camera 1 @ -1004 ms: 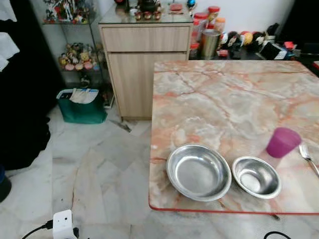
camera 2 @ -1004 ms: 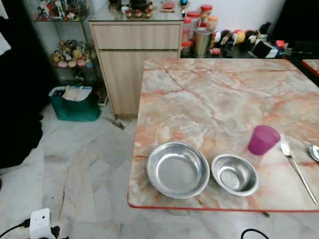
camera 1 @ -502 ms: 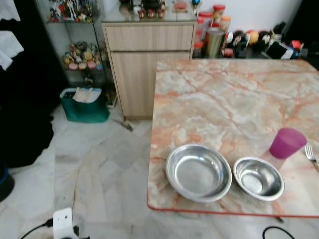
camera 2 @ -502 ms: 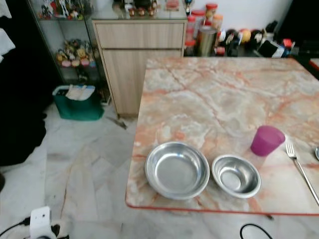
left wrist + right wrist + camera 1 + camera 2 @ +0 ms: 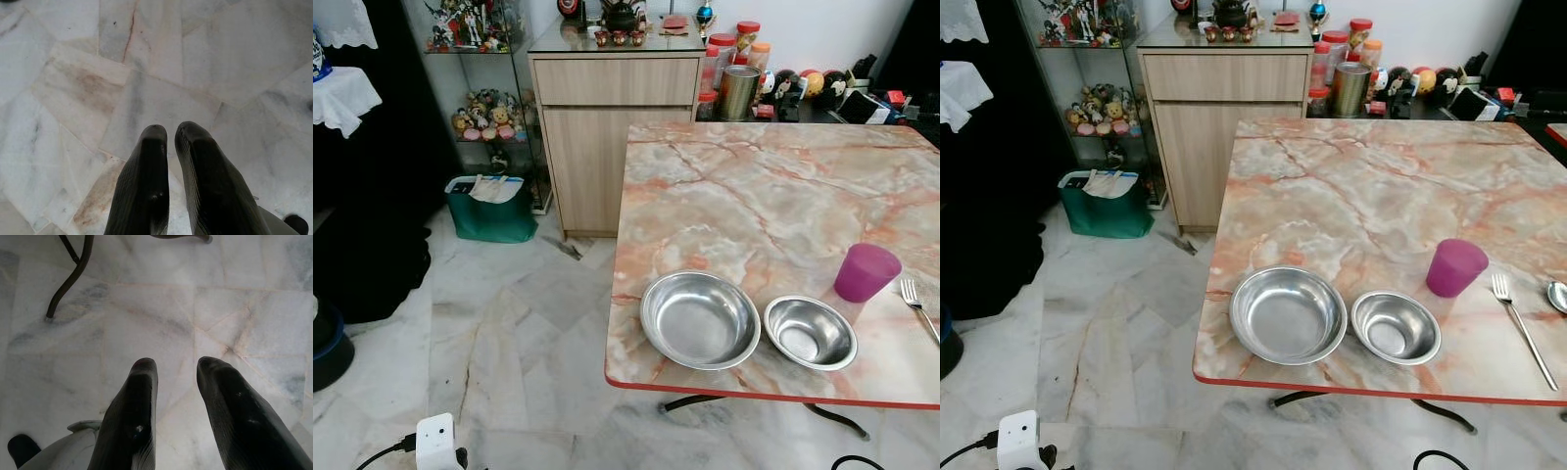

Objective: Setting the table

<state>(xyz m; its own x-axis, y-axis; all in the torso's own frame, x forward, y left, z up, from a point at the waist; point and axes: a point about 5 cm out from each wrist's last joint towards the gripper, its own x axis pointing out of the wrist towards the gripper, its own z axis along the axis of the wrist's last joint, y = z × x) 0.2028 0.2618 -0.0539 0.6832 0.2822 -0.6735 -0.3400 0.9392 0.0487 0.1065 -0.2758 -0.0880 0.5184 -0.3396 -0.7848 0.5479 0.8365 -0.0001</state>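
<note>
Marble counter [image 5: 1371, 186] with a red edge carries a large steel bowl [image 5: 1288, 314] at its near edge, a small steel bowl [image 5: 1396, 327] just beside it, then a purple cup [image 5: 1455, 266] and a fork [image 5: 1520, 327]. A spoon [image 5: 1557, 296] is cut off by the frame edge, only its bowl showing. Both arms hang over the marble floor [image 5: 509, 333]: the left claw [image 5: 170, 134] is narrowed nearly to touching and empty, the right claw [image 5: 173, 369] is slightly apart and empty, near a table leg [image 5: 68, 281].
</note>
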